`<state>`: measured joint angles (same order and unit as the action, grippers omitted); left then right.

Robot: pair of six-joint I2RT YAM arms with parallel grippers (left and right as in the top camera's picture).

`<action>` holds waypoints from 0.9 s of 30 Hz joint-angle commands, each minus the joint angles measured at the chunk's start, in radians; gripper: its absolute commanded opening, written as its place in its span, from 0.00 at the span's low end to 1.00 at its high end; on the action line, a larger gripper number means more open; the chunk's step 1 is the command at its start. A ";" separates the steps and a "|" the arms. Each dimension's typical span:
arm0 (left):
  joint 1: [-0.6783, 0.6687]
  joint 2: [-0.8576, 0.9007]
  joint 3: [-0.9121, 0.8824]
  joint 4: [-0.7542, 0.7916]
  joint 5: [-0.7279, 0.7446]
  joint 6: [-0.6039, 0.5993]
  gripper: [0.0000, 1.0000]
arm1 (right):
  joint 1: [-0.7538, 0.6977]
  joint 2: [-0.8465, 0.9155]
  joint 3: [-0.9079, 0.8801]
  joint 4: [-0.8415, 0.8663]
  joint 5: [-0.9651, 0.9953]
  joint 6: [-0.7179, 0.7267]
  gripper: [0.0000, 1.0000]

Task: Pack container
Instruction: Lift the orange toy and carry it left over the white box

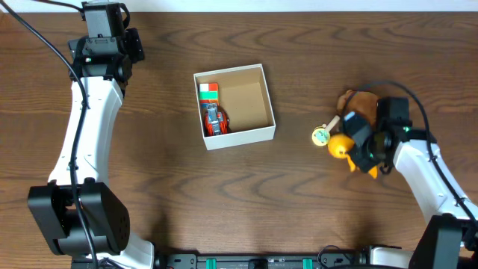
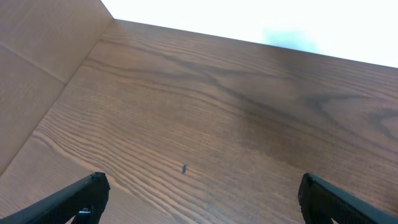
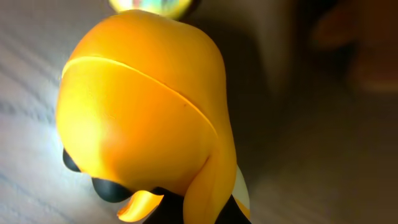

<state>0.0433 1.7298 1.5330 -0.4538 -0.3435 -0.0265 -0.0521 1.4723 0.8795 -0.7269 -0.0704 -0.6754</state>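
Observation:
The container (image 1: pixel 233 139) is a square white box with a tan bottom, standing at the table's middle. A red toy car (image 1: pixel 215 119) and a green, white and red block (image 1: pixel 208 91) lie along its left side. My right gripper (image 1: pixel 358 146) is at the right, shut on a yellow-orange toy (image 1: pixel 340 146), which fills the right wrist view (image 3: pixel 143 106); its fingers are hidden there. My left gripper (image 1: pixel 106 26) is at the far left corner, open and empty above bare wood (image 2: pixel 202 186).
A brown plush toy (image 1: pixel 360 100) lies just behind my right gripper. A small round pale-green toy on a stick (image 1: pixel 321 135) lies left of the yellow toy. The table's far edge is close to my left gripper (image 2: pixel 249 40).

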 commanded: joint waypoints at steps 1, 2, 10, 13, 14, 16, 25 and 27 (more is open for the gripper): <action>0.000 -0.018 0.018 -0.003 -0.009 -0.005 0.98 | 0.047 -0.002 0.146 -0.012 -0.017 0.031 0.01; 0.000 -0.018 0.018 -0.003 -0.009 -0.005 0.98 | 0.057 -0.002 0.175 -0.016 -0.017 0.031 0.01; 0.000 -0.018 0.018 -0.003 -0.008 -0.005 0.98 | 0.212 -0.002 0.455 0.027 -0.017 0.022 0.01; 0.000 -0.018 0.018 -0.003 -0.009 -0.005 0.98 | 0.270 -0.001 0.467 0.147 -0.064 -0.014 0.01; 0.000 -0.018 0.018 -0.003 -0.008 -0.005 0.98 | 0.285 0.005 0.467 0.186 -0.098 -0.032 0.01; 0.000 -0.018 0.018 -0.003 -0.009 -0.005 0.98 | 0.315 0.029 0.467 0.287 -0.175 -0.040 0.01; 0.000 -0.018 0.018 -0.003 -0.008 -0.005 0.98 | 0.427 0.247 0.467 0.541 -0.250 -0.097 0.01; 0.000 -0.018 0.018 -0.003 -0.009 -0.005 0.98 | 0.452 0.304 0.468 0.601 -0.252 -0.138 0.01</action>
<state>0.0433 1.7298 1.5330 -0.4541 -0.3435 -0.0265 0.3653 1.7176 1.3354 -0.1638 -0.2813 -0.7433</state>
